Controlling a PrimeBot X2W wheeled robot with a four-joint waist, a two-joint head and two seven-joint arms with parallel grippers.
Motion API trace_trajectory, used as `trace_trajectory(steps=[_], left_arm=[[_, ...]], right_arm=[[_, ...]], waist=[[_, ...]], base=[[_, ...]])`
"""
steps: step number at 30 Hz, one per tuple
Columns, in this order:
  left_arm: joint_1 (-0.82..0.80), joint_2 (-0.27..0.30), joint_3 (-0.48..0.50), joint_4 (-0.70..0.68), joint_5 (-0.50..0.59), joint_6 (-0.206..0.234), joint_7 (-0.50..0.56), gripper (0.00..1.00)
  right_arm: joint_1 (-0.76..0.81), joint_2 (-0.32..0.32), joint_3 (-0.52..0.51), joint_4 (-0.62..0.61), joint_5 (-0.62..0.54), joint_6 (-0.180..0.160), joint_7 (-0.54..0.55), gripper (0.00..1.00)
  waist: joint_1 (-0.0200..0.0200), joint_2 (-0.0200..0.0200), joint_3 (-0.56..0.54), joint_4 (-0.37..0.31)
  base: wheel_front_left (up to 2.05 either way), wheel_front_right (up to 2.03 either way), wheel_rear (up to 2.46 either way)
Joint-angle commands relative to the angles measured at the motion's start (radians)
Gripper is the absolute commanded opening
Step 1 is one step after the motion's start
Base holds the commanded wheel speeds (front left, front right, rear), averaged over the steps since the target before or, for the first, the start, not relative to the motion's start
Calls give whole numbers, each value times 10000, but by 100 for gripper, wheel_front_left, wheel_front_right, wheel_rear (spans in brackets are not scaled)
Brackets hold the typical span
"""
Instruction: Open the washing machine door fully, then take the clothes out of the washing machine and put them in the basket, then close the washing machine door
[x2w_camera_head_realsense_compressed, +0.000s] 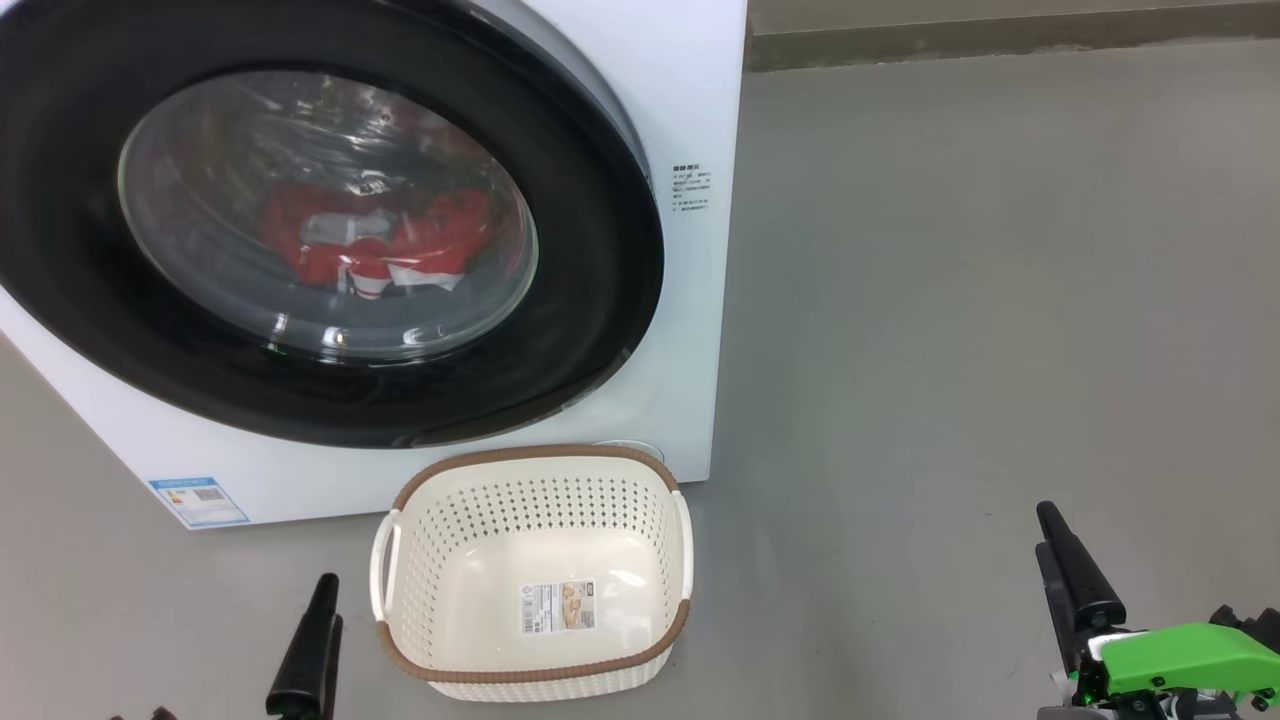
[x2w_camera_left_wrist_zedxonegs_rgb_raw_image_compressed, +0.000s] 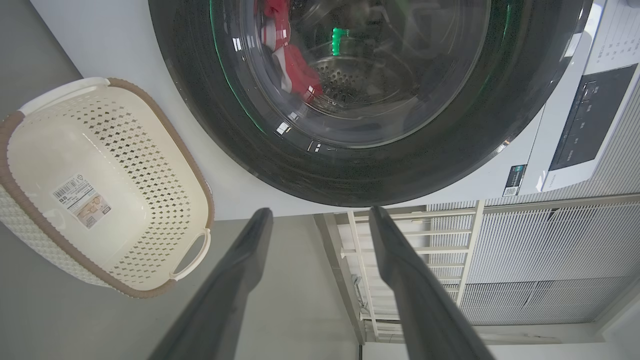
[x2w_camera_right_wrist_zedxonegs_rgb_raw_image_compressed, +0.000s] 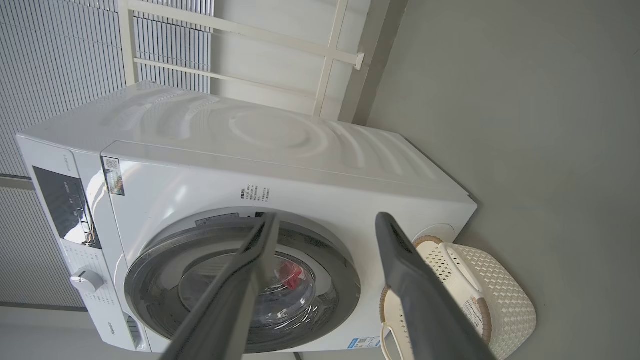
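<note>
Two grippers are hanging low in front of the washing machine (x2w_camera_head_realsense_compressed: 700, 90), both spread wide and holding nothing: the left gripper (x2w_camera_left_wrist_zedxonegs_rgb_raw_image_compressed: 320, 212) and the right gripper (x2w_camera_right_wrist_zedxonegs_rgb_raw_image_compressed: 327, 217). The washing machine door (x2w_camera_head_realsense_compressed: 600, 300) is sitting slightly ajar. The clothes (x2w_camera_head_realsense_compressed: 380, 245) are lying inside the drum (x2w_camera_left_wrist_zedxonegs_rgb_raw_image_compressed: 360, 85) behind the glass (x2w_camera_head_realsense_compressed: 230, 140) (a red bundle with white bits). The basket (x2w_camera_head_realsense_compressed: 530, 458) is sitting empty on the floor (x2w_camera_head_realsense_compressed: 950, 300), just beside the machine's front. The door is looking hard, smooth and slippery, so I think a finger is going to need to hook its black edge. The clothes are looking soft and light, easy to pinch anywhere on top.
</note>
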Motion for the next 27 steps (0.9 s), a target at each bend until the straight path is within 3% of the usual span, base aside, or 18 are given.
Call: trace_trajectory(steps=[1,27], left_arm=[[-113,151,75,-341,304,-16,-95,100],[216,162,-77,-938,4386,308,-866,100]], right_arm=[[-125,-117,72,-282,-264,-1,-98,100],[89,-188,595,-538,-3827,-3,-864,100]], waist=[[-2,-1,2,-1],[-2,-1,12,-11]], base=[[0,0,0],[0,0,0]])
